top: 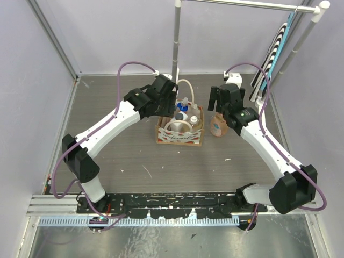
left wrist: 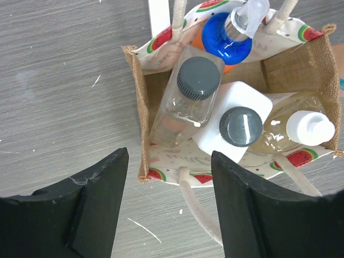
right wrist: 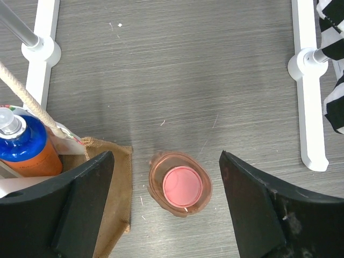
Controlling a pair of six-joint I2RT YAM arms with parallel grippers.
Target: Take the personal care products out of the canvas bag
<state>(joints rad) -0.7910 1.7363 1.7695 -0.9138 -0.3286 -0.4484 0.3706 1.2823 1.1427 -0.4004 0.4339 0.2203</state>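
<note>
Bottle [right wrist: 181,185] beside bag [top: 180,138] (4 inside)

Four bottles are crowding the canvas bag's [left wrist: 141,107] mouth: the clear square bottle [left wrist: 185,99], white bottle [left wrist: 236,121], blue-capped bottle [left wrist: 226,40] and white-capped bottle [left wrist: 301,129] are touching, leaving one free pocket (beside the blue cap). Rope handles [left wrist: 179,16] are arching over both long sides. The peach bottle [right wrist: 181,187] is standing just right of the bag. Rack feet [right wrist: 45,21] and a striped cloth [right wrist: 333,64] are blocking the far edge and far right corner of the counter [top: 134,161], which is lying open toward its near and left edges.
</note>
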